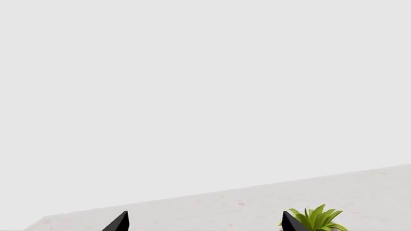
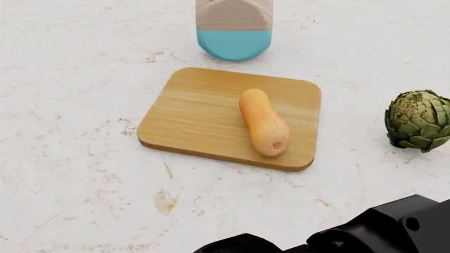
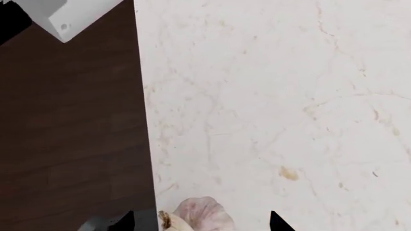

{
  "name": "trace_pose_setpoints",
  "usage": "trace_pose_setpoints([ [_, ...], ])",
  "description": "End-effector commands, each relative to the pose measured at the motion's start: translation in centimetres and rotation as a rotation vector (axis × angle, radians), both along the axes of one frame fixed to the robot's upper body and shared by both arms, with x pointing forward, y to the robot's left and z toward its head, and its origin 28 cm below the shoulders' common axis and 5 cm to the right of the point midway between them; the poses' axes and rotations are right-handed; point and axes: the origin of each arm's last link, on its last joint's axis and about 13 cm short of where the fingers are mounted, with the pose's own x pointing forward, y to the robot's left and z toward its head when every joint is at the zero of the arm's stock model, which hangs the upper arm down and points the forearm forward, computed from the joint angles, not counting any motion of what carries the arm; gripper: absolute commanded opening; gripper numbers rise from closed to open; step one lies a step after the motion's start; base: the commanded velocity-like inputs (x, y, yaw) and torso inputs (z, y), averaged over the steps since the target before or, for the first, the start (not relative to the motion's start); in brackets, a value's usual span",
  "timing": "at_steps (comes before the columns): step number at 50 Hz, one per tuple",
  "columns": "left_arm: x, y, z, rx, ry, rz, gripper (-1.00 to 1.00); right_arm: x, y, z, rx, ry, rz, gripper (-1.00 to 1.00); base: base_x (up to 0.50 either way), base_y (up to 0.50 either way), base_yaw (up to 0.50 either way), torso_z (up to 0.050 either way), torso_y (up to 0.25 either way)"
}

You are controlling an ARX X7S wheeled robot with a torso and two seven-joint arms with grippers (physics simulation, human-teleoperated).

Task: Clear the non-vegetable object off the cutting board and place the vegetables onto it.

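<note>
My right gripper [image 3: 200,224] hung open around the garlic [image 3: 199,215] at the counter's edge. The squash [image 2: 264,122] lay on the board [image 2: 197,113], the artichoke [image 2: 419,120] beside it. My left gripper [image 1: 204,222] stood open.

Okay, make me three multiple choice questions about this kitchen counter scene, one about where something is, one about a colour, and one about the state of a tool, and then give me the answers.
1. Where does the butternut squash lie?
A. On the cutting board
B. On the bare counter
C. Inside the container

2. What colour is the base of the beige container?
A. Red
B. Teal-blue
C. Black

3. How does the right tool stand?
A. Shut on the artichoke
B. Open, fingertips either side of the garlic bulb
C. Shut on the squash

Answers: 1 A, the head view shows the squash resting on the board while the artichoke sits off it; 2 B, its lower part is teal-blue; 3 B, the right wrist view shows the fingertips apart, the garlic between them.
</note>
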Motion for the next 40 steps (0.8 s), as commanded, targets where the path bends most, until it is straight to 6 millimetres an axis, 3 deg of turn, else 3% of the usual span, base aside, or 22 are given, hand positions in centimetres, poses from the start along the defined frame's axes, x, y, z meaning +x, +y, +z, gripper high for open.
trace_pose_setpoints([
  [1,0.1,0.1,-0.1,0.000,0.001,0.007,1.00,0.3,0.1,-1.2,0.000,0.036,-0.001,1.00,0.00,0.00,0.00,0.000,0.000],
  [40,-0.1,0.1,-0.2,-0.006,-0.002,0.006,1.00,0.3,-0.3,-4.4,-0.028,0.128,-0.041,1.00,0.00,0.00,0.00,0.000,0.000],
])
